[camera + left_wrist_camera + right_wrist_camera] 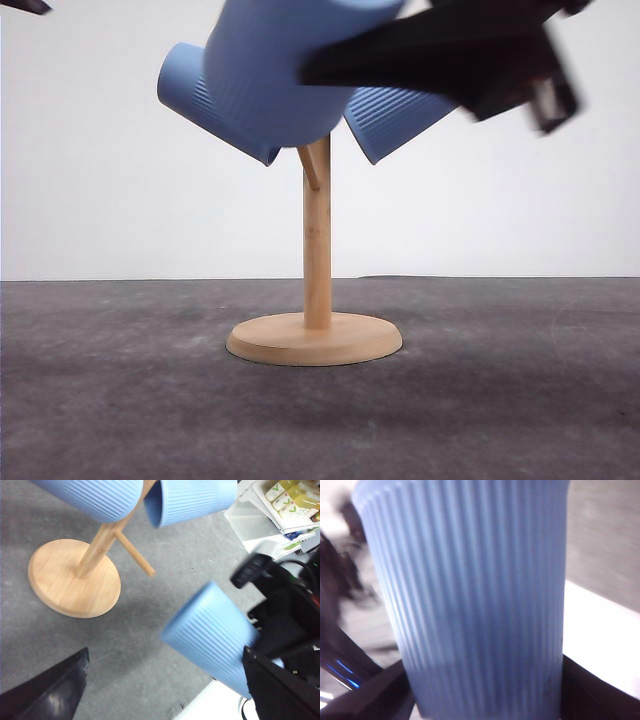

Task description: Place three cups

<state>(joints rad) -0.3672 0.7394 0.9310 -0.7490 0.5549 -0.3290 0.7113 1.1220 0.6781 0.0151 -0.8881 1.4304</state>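
Two light-blue ribbed cups hang on the wooden stand's (317,240) pegs, one to the left (185,90) and one to the right (395,118); both also show in the left wrist view (95,495) (195,500). A third cup (270,70) is held tilted in the air in front of the stand's top, with my right gripper (340,65) shut on it. The right wrist view shows this cup (470,595) between the fingers (375,695). It is blurred in the left wrist view (210,635). One peg (135,555) is bare. My left gripper (165,695) is open and holds nothing.
The stand's round wooden base (315,340) rests on a grey table (120,400). Beyond the table's side, the left wrist view shows a white shelf (260,525) with packaged goods. The right arm's black body and cables (290,605) are close to the held cup.
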